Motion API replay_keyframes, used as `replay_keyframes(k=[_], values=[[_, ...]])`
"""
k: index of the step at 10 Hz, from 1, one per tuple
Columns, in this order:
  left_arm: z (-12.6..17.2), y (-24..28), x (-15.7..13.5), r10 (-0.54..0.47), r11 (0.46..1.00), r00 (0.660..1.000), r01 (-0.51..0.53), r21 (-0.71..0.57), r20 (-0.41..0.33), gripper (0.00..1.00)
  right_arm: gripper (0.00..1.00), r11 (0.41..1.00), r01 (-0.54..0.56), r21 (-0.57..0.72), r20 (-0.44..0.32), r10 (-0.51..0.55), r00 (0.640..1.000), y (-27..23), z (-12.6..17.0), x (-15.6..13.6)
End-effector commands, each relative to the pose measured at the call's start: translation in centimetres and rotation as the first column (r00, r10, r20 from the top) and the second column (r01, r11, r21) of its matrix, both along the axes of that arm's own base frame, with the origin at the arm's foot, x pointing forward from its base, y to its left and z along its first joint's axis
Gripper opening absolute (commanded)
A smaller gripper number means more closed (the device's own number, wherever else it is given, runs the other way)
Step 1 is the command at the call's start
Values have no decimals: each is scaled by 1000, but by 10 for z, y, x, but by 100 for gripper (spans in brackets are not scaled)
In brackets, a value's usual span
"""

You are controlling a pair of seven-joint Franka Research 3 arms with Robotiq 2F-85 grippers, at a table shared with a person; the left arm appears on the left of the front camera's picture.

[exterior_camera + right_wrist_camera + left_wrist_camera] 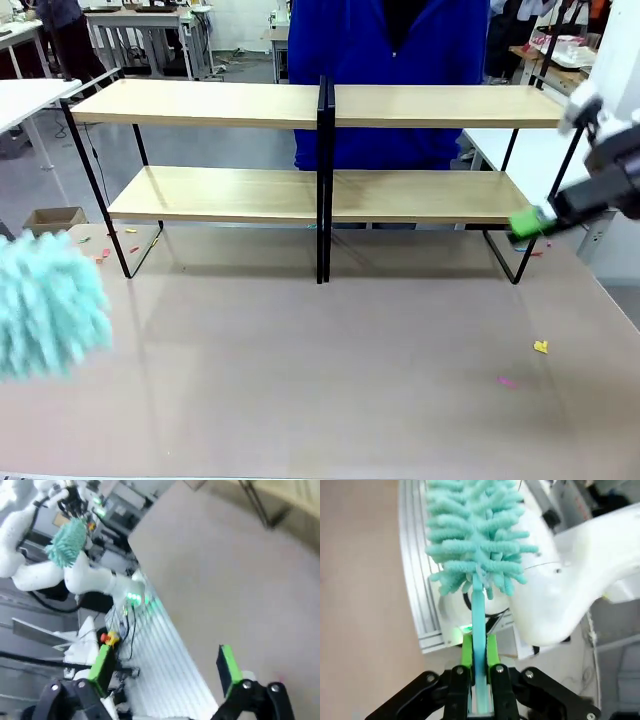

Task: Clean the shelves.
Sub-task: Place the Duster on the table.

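A fluffy teal duster is hanging nearest the camera at the table's left edge. The left end effector is clamping its 2 green pads tight on the duster's teal handle. The shelves are standing at the table's far side, in front of a person in blue. The right end effector is hovering by their right end, its fingers spread wide and holding nothing.
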State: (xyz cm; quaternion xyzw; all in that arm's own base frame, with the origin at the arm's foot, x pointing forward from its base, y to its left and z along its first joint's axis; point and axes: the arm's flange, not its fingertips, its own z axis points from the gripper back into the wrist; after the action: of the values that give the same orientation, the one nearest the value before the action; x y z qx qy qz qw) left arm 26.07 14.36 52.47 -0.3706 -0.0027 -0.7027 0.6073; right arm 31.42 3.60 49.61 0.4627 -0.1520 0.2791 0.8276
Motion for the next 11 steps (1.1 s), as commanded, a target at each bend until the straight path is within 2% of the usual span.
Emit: replay_keyframes(k=[1,2,3,4,5,6,7,8,9,11], values=[[-39,-63,14,-88,993,995,83,89,50,12,100,971,-8,-240,-86,-13,996,-49,-11,-19],[-61,-94,23,-78,986,997,73,150,24,12,100,927,91,-365,-123,-145,982,-66,-23,-29],[-84,-126,38,15,979,1000,-16,205,6,12,100,890,172,-423,-105,-237,966,-78,-32,-40],[-91,-133,58,220,944,975,-217,248,14,12,100,979,41,-201,-133,-69,989,-51,-28,-14],[-68,-105,27,-77,985,997,73,156,21,12,100,979,41,-201,-133,-69,989,-51,-28,-14],[-68,-105,27,-77,985,997,73,156,21,12,100,979,41,-201,-133,-69,989,-51,-28,-14],[-93,-130,45,43,976,999,-46,214,18,12,100,979,41,-201,-133,-69,989,-51,-28,-14],[-93,-145,79,206,944,976,-217,248,70,12,100,979,41,-201,-133,-69,989,-51,-28,-14],[-103,-164,109,237,931,970,-241,276,47,12,100,979,41,-201,-133,-69,989,-51,-28,-14],[-117,-187,152,226,921,973,-229,314,48,12,100,979,41,-201,-133,-69,989,-51,-28,-14]])
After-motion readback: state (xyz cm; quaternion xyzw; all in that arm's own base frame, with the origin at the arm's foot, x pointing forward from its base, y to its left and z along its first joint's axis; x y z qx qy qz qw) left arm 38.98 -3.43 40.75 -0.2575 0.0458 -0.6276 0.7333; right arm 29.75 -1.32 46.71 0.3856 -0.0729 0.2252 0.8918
